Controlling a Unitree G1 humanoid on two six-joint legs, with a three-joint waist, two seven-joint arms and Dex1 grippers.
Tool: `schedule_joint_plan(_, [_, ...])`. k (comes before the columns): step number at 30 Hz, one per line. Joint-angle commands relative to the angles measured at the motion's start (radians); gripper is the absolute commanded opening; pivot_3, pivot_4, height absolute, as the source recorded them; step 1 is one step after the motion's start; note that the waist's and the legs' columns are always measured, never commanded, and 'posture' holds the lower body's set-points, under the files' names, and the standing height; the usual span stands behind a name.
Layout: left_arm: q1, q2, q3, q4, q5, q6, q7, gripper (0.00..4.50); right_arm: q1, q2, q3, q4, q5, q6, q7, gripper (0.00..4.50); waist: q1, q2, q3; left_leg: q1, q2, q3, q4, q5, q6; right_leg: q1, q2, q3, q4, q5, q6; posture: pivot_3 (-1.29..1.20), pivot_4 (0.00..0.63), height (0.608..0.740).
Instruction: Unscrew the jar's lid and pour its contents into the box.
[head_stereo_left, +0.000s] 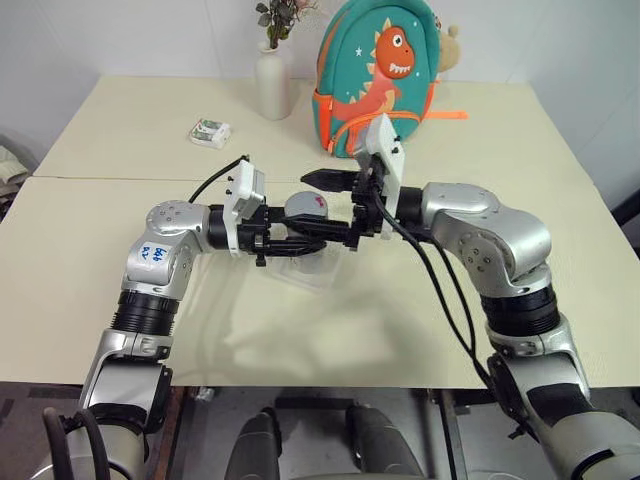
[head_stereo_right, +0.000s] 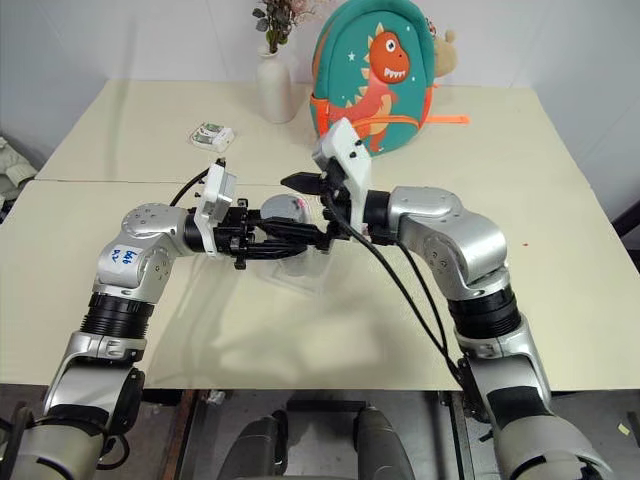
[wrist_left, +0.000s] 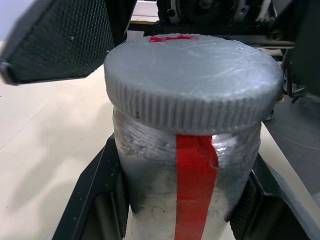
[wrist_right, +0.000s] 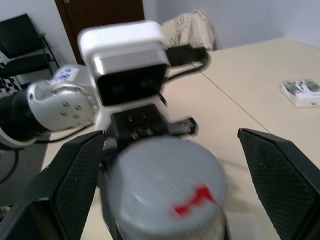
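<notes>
The left gripper (head_stereo_left: 300, 238) is clamped on the jar (head_stereo_left: 305, 212) and holds it in the air above the table, with the black fingers (wrist_left: 107, 200) pressed on both sides of its body. The right gripper (head_stereo_left: 335, 205) faces it from the other side with its fingers (wrist_right: 282, 175) spread wide apart, one on each side of the lid (wrist_left: 192, 82), not touching it. The jar is about upright, its long axis going up and down, and the lid end points up. The jar is silvery with a red stripe, and the grey ribbed lid sits on its mouth. Just below it, the clear box (head_stereo_left: 305, 268) rests on the beige table (head_stereo_left: 330, 330). Farther back stand a white vase (head_stereo_left: 273, 85), a small white-and-green packet (head_stereo_left: 210, 132) and a green dinosaur backpack (head_stereo_left: 385, 70) near the white wall.
</notes>
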Motion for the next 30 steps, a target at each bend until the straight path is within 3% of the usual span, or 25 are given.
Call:
schedule_joint_plan(1, [-0.026,0.011,0.013,-0.003,0.002,-0.02,-0.008,2.04,0.015,-0.064,-0.056,0.0,-0.008,-0.021,0.028,4.46,0.0,0.0,0.0,0.0,0.0,0.0,0.0,0.0,0.0,0.0,0.0,0.0,0.0,0.0,0.0,0.0,0.15,0.74])
schedule_joint_plan(21, [-0.019,0.027,0.024,-0.009,0.005,-0.016,-0.015,2.04,0.057,-0.15,-0.142,0.006,0.071,0.004,0.128,4.46,-0.002,0.0,0.0,0.0,0.0,0.0,0.0,0.0,0.0,0.0,0.0,0.001,0.0,0.0,0.0,0.0,0.15,0.74])
schedule_joint_plan(30, [-0.013,0.032,0.021,-0.022,0.0,-0.009,-0.009,2.04,-0.005,-0.03,-0.085,-0.045,0.084,0.037,0.041,4.46,-0.004,0.0,0.0,0.0,0.0,0.0,0.0,0.0,0.0,0.0,0.001,0.001,0.001,0.0,0.0,0.0,0.15,0.74])
